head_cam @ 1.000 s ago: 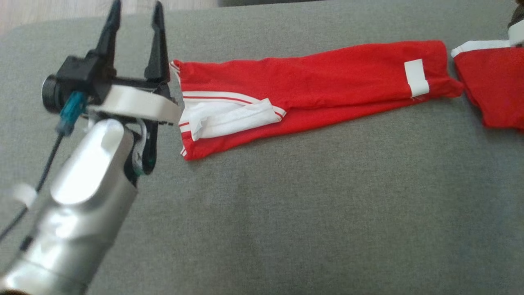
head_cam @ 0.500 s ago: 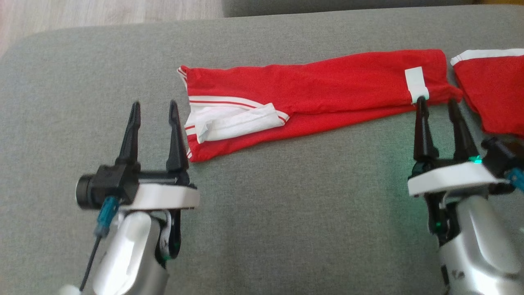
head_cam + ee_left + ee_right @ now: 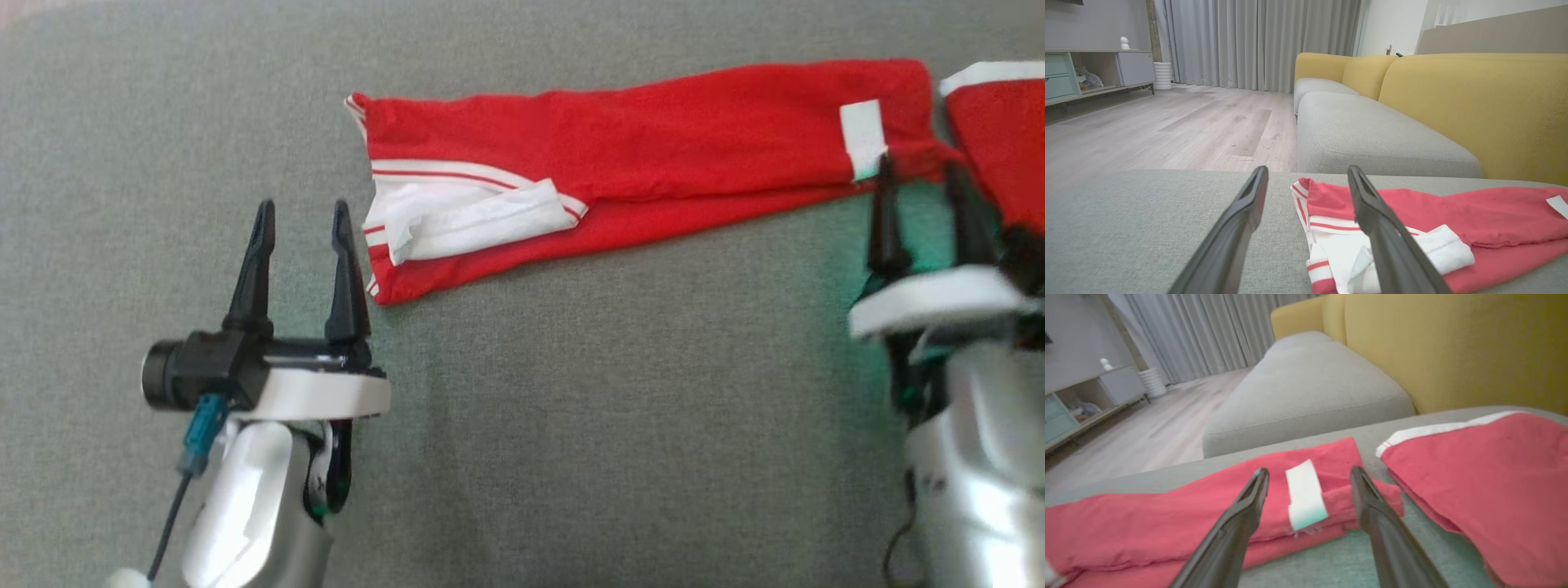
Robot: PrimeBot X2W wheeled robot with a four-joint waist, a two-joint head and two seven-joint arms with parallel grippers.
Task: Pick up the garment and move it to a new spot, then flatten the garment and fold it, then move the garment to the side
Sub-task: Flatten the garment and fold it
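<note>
Left gripper (image 3: pixel 302 209), fingers spread, empty: drawn back since a second ago, now just beside the striped end of the folded red garment (image 3: pixel 653 147). Right gripper (image 3: pixel 916 165), likewise spread, at the labelled end (fold apparently complete). Grey cushion (image 3: pixel 571 408) beneath. Sideways move pending.

The left gripper (image 3: pixel 302 212) hovers at the near left, its fingers (image 3: pixel 255 269) spread wide and pointing far. The right gripper (image 3: pixel 916 167) hovers at the right, likewise spread.
</note>
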